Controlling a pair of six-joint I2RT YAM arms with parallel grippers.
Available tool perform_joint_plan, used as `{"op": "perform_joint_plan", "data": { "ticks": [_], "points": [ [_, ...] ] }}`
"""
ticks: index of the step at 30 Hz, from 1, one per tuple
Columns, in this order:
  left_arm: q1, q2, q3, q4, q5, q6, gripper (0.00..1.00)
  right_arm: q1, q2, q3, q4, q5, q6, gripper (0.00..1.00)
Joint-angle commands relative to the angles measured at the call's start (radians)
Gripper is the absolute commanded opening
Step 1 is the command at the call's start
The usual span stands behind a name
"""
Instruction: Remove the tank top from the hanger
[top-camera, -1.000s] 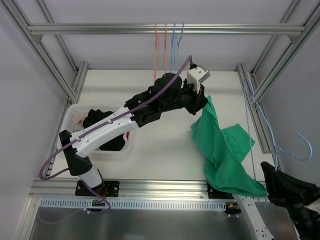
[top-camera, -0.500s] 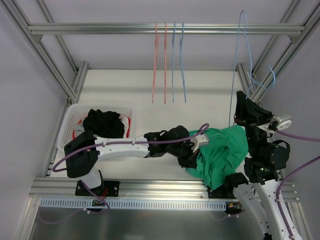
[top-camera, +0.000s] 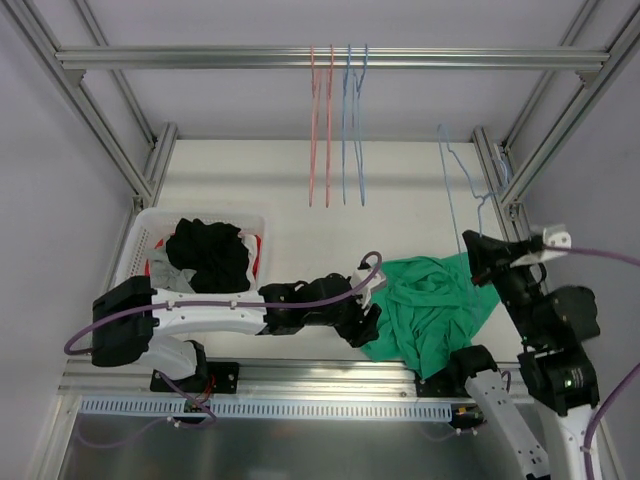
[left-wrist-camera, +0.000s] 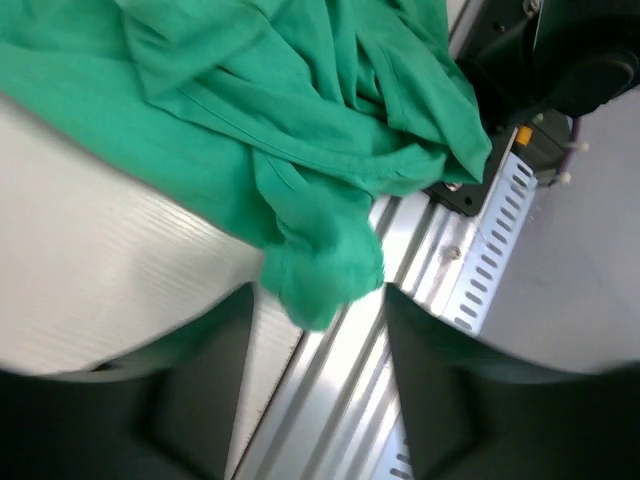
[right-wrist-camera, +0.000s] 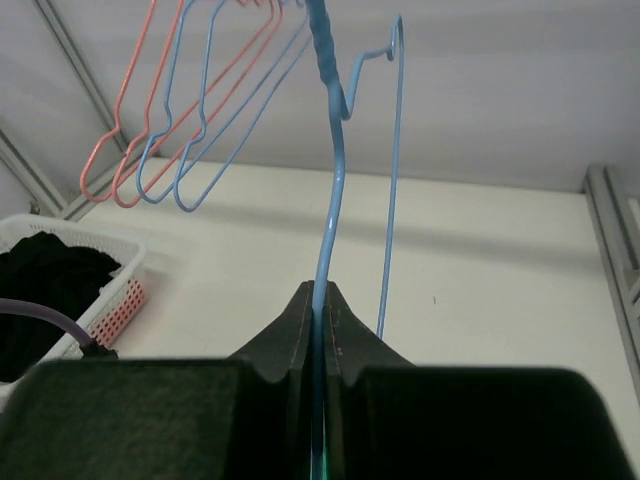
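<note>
From above, we saw the green tank top (top-camera: 432, 310) lying crumpled on the white desk (top-camera: 300, 220) near its front right edge, apart from the hanger. The left arm (top-camera: 210, 312) stretched low across the desk to the tank top's left side. Its wrist view showed the left jaws standing partly open, gripping nothing. A fold of the tank top (left-wrist-camera: 320, 275) lay just ahead of the gap, over the desk's metal edge rail (left-wrist-camera: 400, 330).

The right arm (top-camera: 545, 320) rose just right of the tank top. The right jaws were closed tight on the wire of a bare blue hanger (right-wrist-camera: 330, 180), held upright above the desk.

At the left sat a white basket (top-camera: 205, 213) of dark clothes (top-camera: 205, 255). Pink hangers (top-camera: 311, 130) and blue hangers (top-camera: 345, 130) hung from the rear bar (top-camera: 200, 58).
</note>
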Motion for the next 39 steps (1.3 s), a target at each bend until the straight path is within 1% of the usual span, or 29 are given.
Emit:
{"op": "perform_joint_plan", "data": {
  "ticks": [1, 2, 3, 4, 5, 6, 7, 9, 10, 11, 12, 13, 14, 17, 18, 22, 26, 30, 31, 32, 33, 34, 36, 37, 38, 39],
  "points": [
    [-0.009, -0.065, -0.012, 0.01, -0.116, -0.027, 0.61, 0.0, 0.249, 0.202, -0.119, -0.043, 0.019, 0.0],
    [-0.01, -0.085, -0.013, -0.01, -0.123, -0.029, 0.74, 0.002, 0.309, 0.256, -0.119, -0.042, 0.024, 0.0],
    [-0.012, -0.093, -0.021, -0.018, -0.142, -0.027, 0.78, 0.002, 0.428, 0.305, -0.11, -0.049, 0.027, 0.0],
    [-0.02, -0.105, -0.027, -0.022, -0.151, -0.029, 0.82, 0.002, 0.487, 0.397, -0.092, -0.058, 0.03, 0.0],
    [-0.024, -0.128, -0.035, -0.028, -0.159, -0.032, 0.9, 0.002, 0.543, 0.44, -0.079, -0.065, 0.033, 0.0],
    [-0.03, -0.142, -0.051, -0.032, -0.172, -0.033, 0.99, 0.005, 0.644, 0.482, -0.07, -0.072, 0.043, 0.0],
    [-0.038, -0.153, -0.059, -0.035, -0.176, -0.033, 0.99, 0.01, 0.692, 0.559, -0.058, -0.074, 0.048, 0.0],
    [-0.044, -0.182, -0.087, -0.045, -0.185, -0.035, 0.99, 0.036, 0.777, 0.63, -0.047, -0.074, 0.053, 0.0],
    [-0.047, -0.191, -0.096, -0.05, -0.186, -0.039, 0.99, 0.049, 0.855, 0.666, -0.044, -0.075, 0.053, 0.0],
    [-0.05, -0.205, -0.105, -0.055, -0.186, -0.044, 0.99, 0.063, 0.892, 0.731, -0.044, -0.066, 0.048, 0.0],
    [-0.052, -0.21, -0.119, -0.058, -0.186, -0.047, 0.99, 0.094, 0.93, 0.761, -0.044, -0.056, 0.036, 0.0],
    [-0.053, -0.216, -0.124, -0.062, -0.189, -0.053, 0.99, 0.102, 1.003, 0.793, -0.044, -0.04, 0.034, 0.0],
    [-0.06, -0.222, -0.13, -0.064, -0.191, -0.056, 0.99, 0.109, 1.039, 0.85, -0.046, -0.032, 0.036, 0.0],
    [-0.067, -0.231, -0.137, -0.07, -0.211, -0.065, 0.99, 0.146, 1.159, 0.937, -0.044, 0.02, 0.03, 0.0],
    [-0.073, -0.234, -0.141, -0.073, -0.215, -0.07, 0.99, 0.17, 1.18, 0.951, -0.04, 0.052, 0.024, 0.0],
    [-0.086, -0.233, -0.141, -0.073, -0.226, -0.076, 0.99, 0.192, 1.242, 0.956, 0.009, 0.136, 0.057, 0.0],
    [-0.095, -0.211, -0.134, -0.073, -0.229, -0.079, 0.99, 0.194, 1.262, 0.925, 0.03, 0.152, 0.093, 0.0],
    [-0.103, -0.19, -0.102, -0.073, -0.245, -0.085, 0.99, 0.194, 1.224, 0.837, 0.046, 0.132, 0.106, 0.0],
    [-0.103, -0.173, -0.092, -0.071, -0.249, -0.082, 0.99, 0.194, 1.213, 0.806, 0.048, 0.123, 0.106, 0.05],
    [-0.103, -0.164, -0.063, -0.071, -0.254, -0.079, 0.99, 0.194, 1.202, 0.795, 0.048, 0.115, 0.106, 0.15],
    [-0.103, -0.148, -0.043, -0.073, -0.266, -0.075, 0.99, 0.194, 1.173, 0.787, 0.045, 0.106, 0.105, 0.31],
    [-0.103, -0.115, -0.024, -0.073, -0.271, -0.064, 0.99, 0.194, 1.155, 0.766, 0.042, 0.086, 0.1, 0.55],
    [-0.103, -0.072, 0.043, -0.073, -0.277, -0.047, 0.99, 0.191, 1.107, 0.749, 0.004, 0.081, 0.087, 0.67],
    [-0.103, -0.02, 0.068, -0.073, -0.278, -0.039, 0.99, 0.188, 1.049, 0.741, -0.018, 0.089, 0.083, 0.78],
    [-0.103, 0.011, 0.12, -0.073, -0.275, -0.033, 0.99, 0.174, 1.017, 0.722, -0.038, 0.089, 0.079, 0.81],
    [-0.103, 0.04, 0.149, -0.073, -0.274, -0.017, 0.99, 0.168, 0.982, 0.708, -0.091, 0.092, 0.067, 0.86]
  ]
}}
